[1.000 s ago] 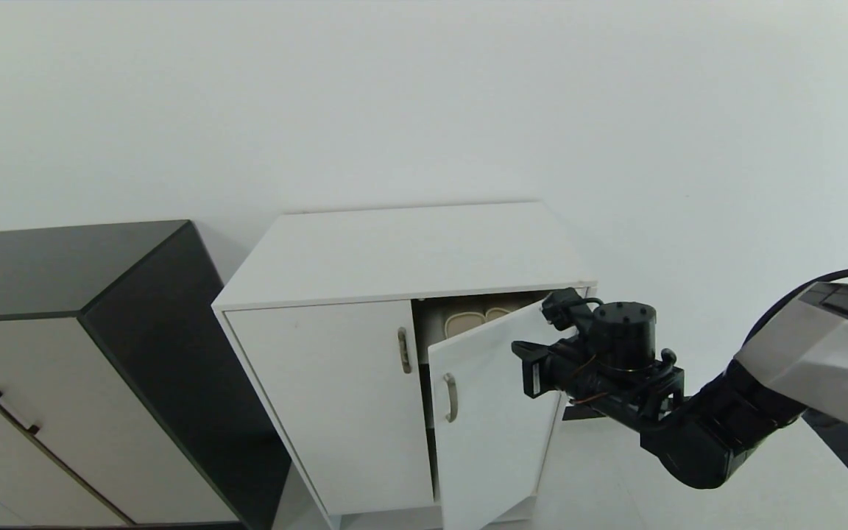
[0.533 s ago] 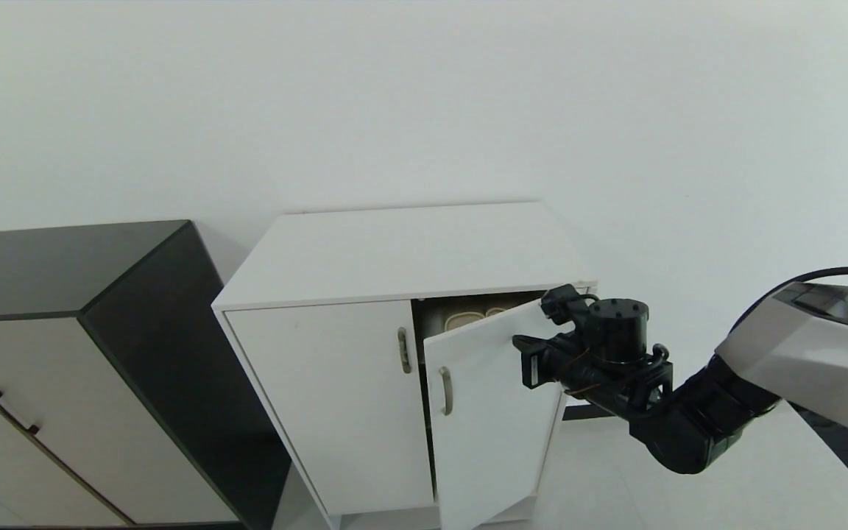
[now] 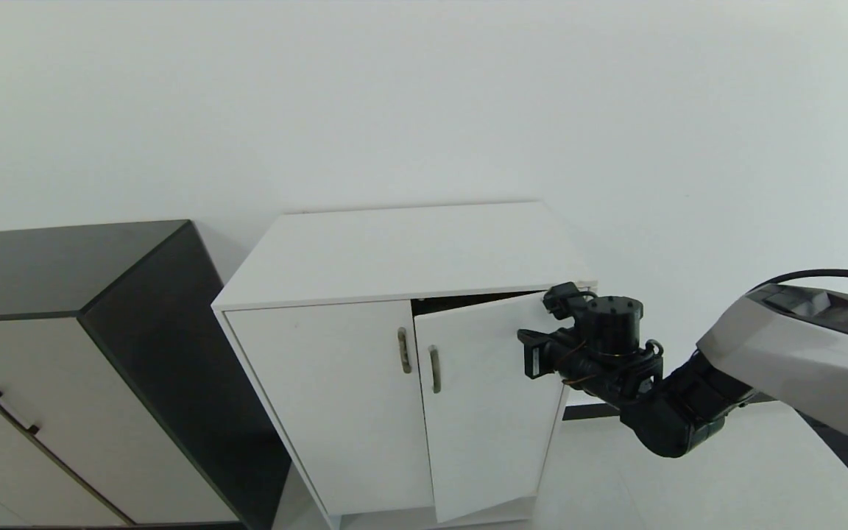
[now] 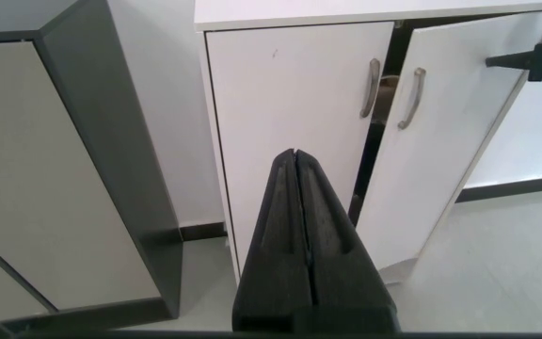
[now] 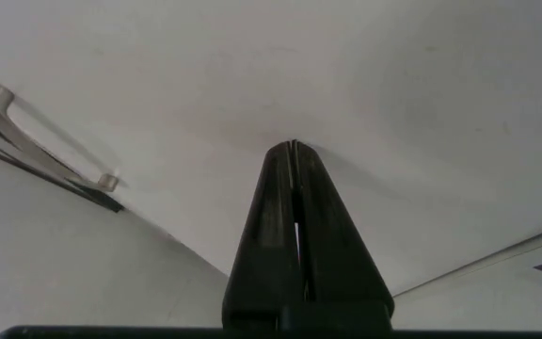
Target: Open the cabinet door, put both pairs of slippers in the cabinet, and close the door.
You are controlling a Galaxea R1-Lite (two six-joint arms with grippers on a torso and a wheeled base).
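At the white cabinet (image 3: pixel 402 250): right door (image 3: pixel 490 412) slightly ajar.
We list the right gripper (image 5: pixel 294 151), jaws closed and empty, tip seemingly against that door's face; the left gripper (image 4: pixel 295 155), jaws closed and empty, facing the left door (image 3: pixel 336 397), apart.

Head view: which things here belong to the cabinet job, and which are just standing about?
Job in hand:
white two-door cabinet
its right door, slightly ajar
right gripper, shut, tip at that door's face

Standing about:
black-topped cabinet with pale fronts
plain white wall
left gripper, shut, back from the doors
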